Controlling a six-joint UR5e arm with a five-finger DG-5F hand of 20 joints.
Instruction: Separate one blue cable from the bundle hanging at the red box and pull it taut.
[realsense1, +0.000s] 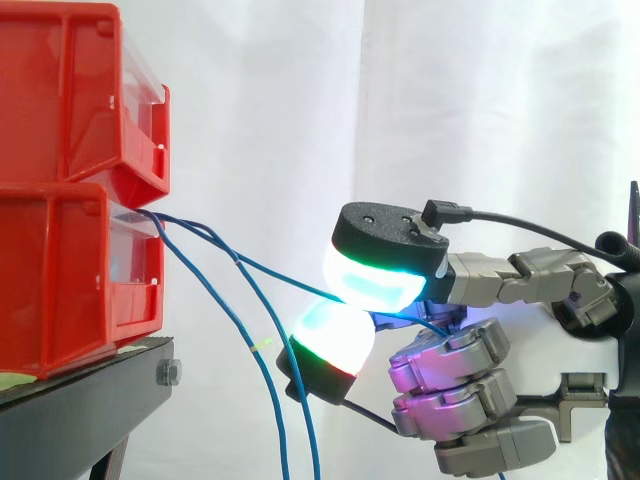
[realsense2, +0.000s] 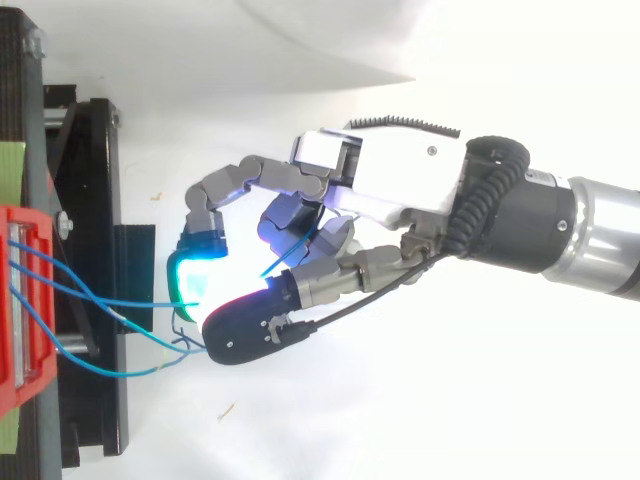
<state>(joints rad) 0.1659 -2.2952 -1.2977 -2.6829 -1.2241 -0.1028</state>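
Blue cable (realsense1: 280, 272) is what you have caught: it sits pinched between two glowing fingertips (realsense1: 375, 275) of the hand (realsense2: 400, 190), one pad above it and one below, so the hand is grasping that single strand. From the pinch the strand runs in a nearly straight line, rising slightly, away from the fingertips to the front lip of the lower red bin (realsense1: 60, 280), which stands well beyond the fingertips on the side away from the wrist. A second red bin (realsense1: 70, 90) is stacked on it, higher than the hand, and both rest on a black stand (realsense1: 90, 400). You see the other blue cables (realsense1: 268, 390) leave the same lip and drop in loose curves between the bin and the hand, passing just beside the lower pad and hanging below it. The remaining fingers are curled under the palm, and the strand's tail runs on to them.
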